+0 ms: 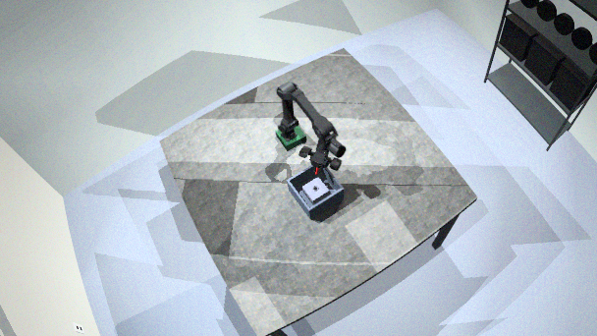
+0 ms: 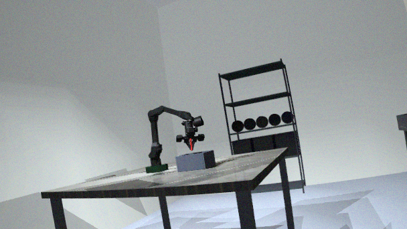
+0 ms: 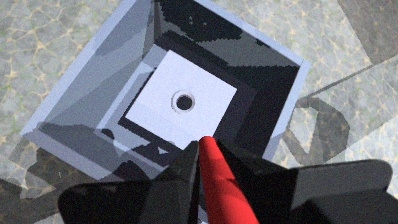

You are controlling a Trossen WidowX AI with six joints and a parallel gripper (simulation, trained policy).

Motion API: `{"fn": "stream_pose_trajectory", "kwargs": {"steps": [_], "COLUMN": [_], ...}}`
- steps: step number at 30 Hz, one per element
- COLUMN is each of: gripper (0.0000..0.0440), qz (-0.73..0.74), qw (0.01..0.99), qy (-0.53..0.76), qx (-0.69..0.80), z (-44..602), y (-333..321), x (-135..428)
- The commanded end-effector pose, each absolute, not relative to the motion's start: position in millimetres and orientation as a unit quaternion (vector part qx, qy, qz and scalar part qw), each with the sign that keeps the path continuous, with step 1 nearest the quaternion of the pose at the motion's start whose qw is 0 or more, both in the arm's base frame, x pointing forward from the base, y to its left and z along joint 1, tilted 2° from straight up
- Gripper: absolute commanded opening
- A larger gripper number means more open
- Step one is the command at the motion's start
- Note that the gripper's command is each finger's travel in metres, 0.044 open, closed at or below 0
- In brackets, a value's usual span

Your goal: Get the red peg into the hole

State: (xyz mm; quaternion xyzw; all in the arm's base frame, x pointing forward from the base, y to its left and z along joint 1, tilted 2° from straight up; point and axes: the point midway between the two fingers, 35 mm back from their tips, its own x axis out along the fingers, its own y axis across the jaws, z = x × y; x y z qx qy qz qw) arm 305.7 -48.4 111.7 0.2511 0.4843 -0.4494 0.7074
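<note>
Red peg (image 1: pixel 316 170) (image 2: pixel 191 144) (image 3: pixel 223 186), judged rigid, light and somewhat slippery: clamped in the gripper (image 1: pixel 319 168) (image 2: pixel 191 147) (image 3: pixel 207 145), above the open box (image 1: pixel 327 206) (image 2: pixel 195 162) (image 3: pixel 70 82); hold recommended at the upper shaft, tip left free

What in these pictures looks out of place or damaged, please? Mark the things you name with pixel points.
Nothing stands out as damaged or spilled. The red peg (image 1: pixel 317 170) (image 2: pixel 191 144) (image 3: pixel 220 180) is held in the gripper (image 1: pixel 317 168) (image 2: pixel 191 147) (image 3: pixel 207 145), above the rim of the upright open box (image 1: pixel 328 208) (image 2: pixel 191 162) (image 3: pixel 75 70), and the plate (image 1: pixel 310 193) (image 3: pixel 160 85) inside shows no visible break.
</note>
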Motion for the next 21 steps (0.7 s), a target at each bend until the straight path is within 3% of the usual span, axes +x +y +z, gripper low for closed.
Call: {"fn": "stream_pose_trajectory", "kwargs": {"steps": [1,16,18,21], "gripper": [0.0000,0.0001,0.0020,0.0082], "qz": [-0.444,-0.379,-0.369,-0.357], "qw": [0.705,0.713,0.712,0.708], "qy": [0.493,0.540,0.551,0.566], "qx": [0.251,0.236,0.232,0.228], "z": [99.3,62.4,56.4,47.6], "y": [-63.9,-89.6,-89.4,-89.3], "x": [316.0,336.1,335.5,334.5]}}
